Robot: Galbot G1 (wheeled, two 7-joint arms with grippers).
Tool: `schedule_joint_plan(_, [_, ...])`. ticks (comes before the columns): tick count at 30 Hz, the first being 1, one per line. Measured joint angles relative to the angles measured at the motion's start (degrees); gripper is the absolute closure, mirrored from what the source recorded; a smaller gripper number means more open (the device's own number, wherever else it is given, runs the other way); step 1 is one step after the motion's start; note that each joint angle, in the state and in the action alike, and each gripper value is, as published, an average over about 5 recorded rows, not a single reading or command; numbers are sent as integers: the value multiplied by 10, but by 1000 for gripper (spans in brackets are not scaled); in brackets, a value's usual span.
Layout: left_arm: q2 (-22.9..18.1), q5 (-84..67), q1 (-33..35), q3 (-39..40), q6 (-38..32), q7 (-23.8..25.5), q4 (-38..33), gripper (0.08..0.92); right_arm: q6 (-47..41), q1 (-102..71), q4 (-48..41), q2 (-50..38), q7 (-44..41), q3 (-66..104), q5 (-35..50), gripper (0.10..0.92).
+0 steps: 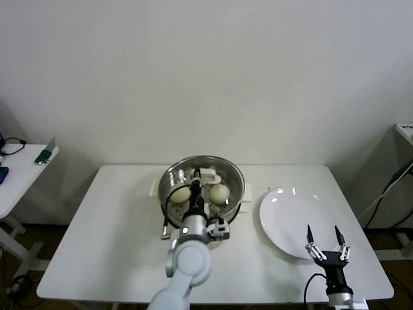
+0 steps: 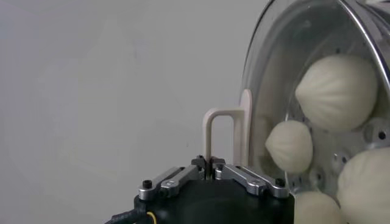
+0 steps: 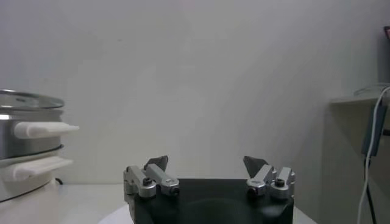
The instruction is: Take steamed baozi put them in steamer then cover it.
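The steamer (image 1: 169, 187) stands at the table's back middle, and its side also shows in the right wrist view (image 3: 24, 143). The glass cover (image 1: 229, 174) lies over the pot. My left gripper (image 1: 195, 176) is shut on the cover's cream-white bar handle (image 2: 219, 128), pinching its post (image 2: 209, 163). Through the glass (image 2: 274, 73) I see several steamed baozi (image 2: 336, 91) on the perforated tray; two of them show in the head view (image 1: 220, 192). My right gripper (image 1: 328, 242) is open and empty above the near edge of the white plate (image 1: 287, 216); it also shows in the right wrist view (image 3: 207, 163).
The white plate is bare, to the right of the steamer. A small side table (image 1: 19, 171) with a few items stands at the far left. A cable (image 1: 387, 190) and a shelf edge (image 1: 405, 129) are at the far right.
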Motion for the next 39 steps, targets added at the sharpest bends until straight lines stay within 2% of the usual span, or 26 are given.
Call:
schedule_joint_plan(26, [5, -6, 3, -12, -8, -37, 27, 851, 7, -2, 2, 6, -1, 1, -3, 203])
schedule_joint_plan(30, [9, -15, 8, -8, -4, -39, 22, 783, 5, -2, 2, 5, -4, 0, -4, 203])
schedule_joint_plan(39, [24, -46, 25, 5, 4, -22, -21, 506, -5, 1, 4, 6, -10, -4, -3, 203])
